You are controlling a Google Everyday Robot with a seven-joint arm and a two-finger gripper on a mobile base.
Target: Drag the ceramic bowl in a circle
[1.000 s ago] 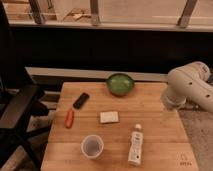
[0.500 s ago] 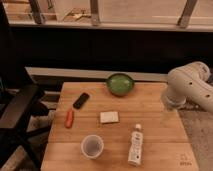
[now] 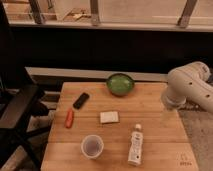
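The glossy green ceramic bowl sits upright at the far edge of the wooden table, near its middle. The robot's white arm hangs over the table's right edge, well to the right of the bowl and apart from it. The gripper itself does not show; only rounded arm segments are visible.
A translucent plastic cup stands near the front. A white bottle lies beside it. A white packet, a red object and a black device lie mid-table and left. A black chair stands left of the table.
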